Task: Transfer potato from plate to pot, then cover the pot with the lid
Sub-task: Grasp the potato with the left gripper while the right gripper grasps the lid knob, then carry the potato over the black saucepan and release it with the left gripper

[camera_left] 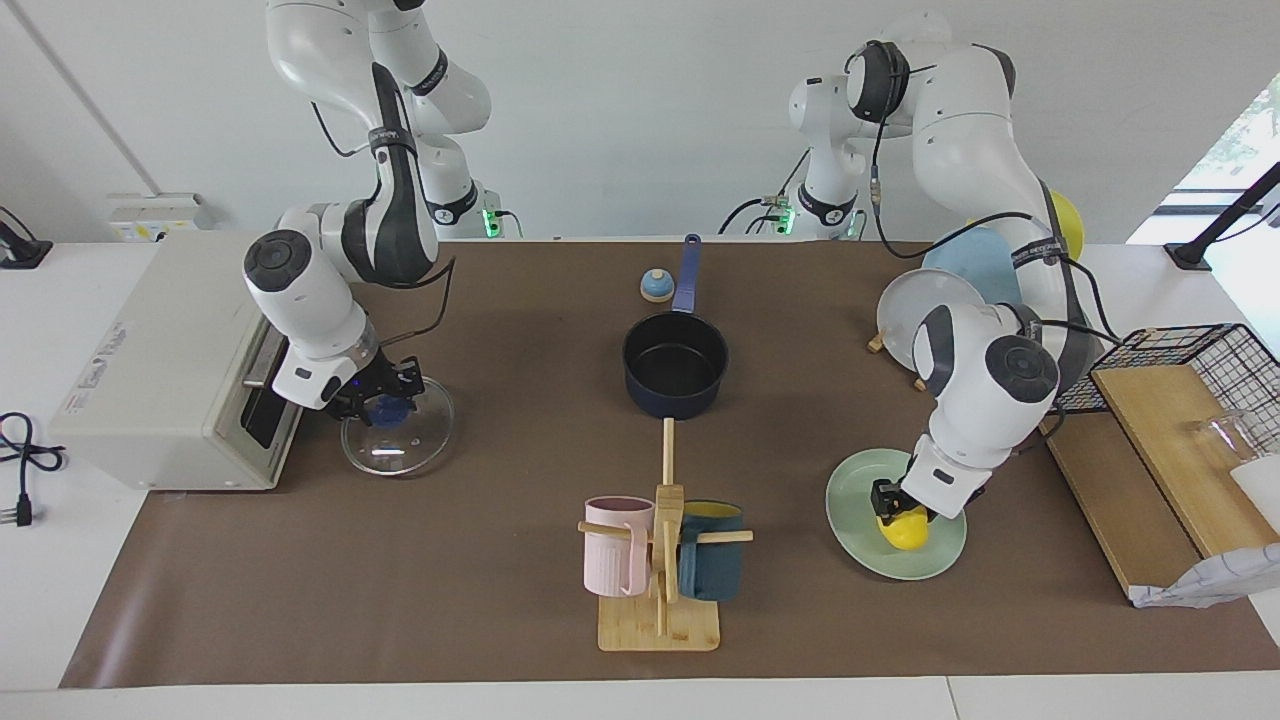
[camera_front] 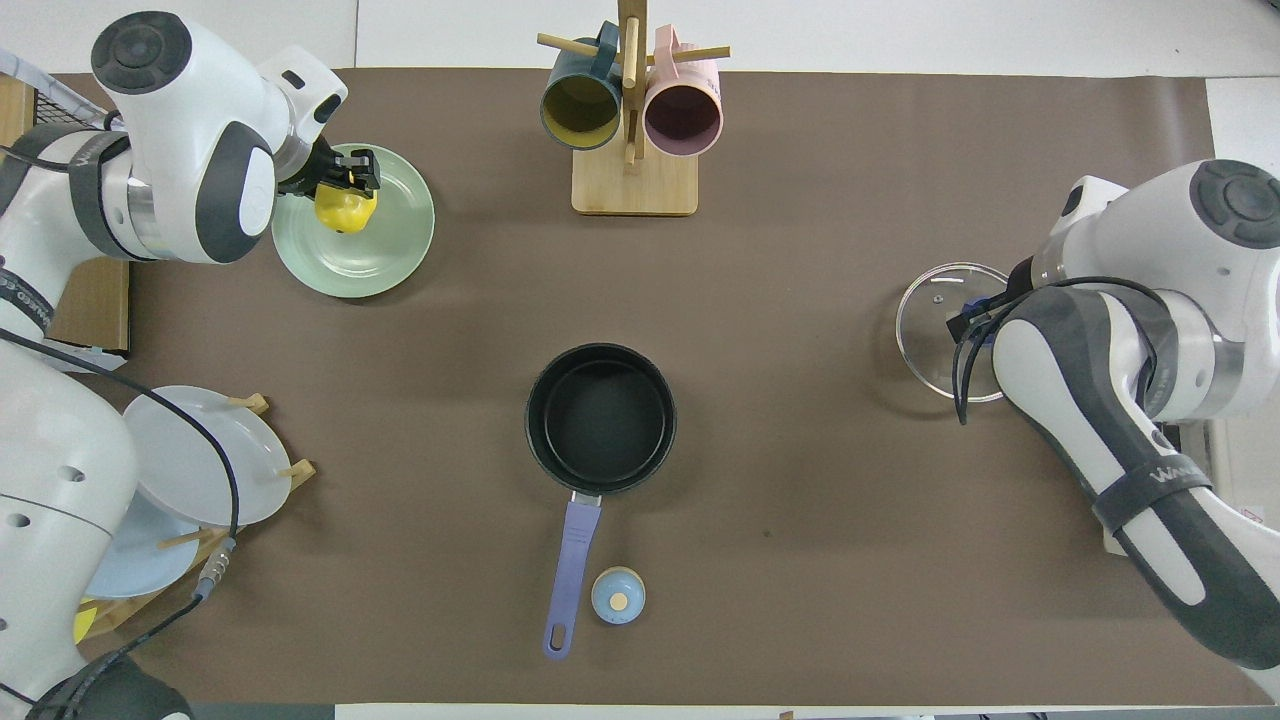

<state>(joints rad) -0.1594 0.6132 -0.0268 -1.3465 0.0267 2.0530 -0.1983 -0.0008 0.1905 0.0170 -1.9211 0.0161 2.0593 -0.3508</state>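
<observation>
At lower right of the facing view, the left gripper [camera_left: 897, 507] clamps the potato [camera_left: 905, 530] on the plate [camera_left: 850, 515]; smooth, it may slip before reaching the pot [camera_left: 675, 365] at centre. The right gripper [camera_left: 385, 398] pinches the lid [camera_left: 397, 440] knob at left

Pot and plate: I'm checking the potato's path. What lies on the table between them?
Nothing: in the overhead view only bare brown mat runs between the plate and the pot. The mug rack stands off that line.
</observation>
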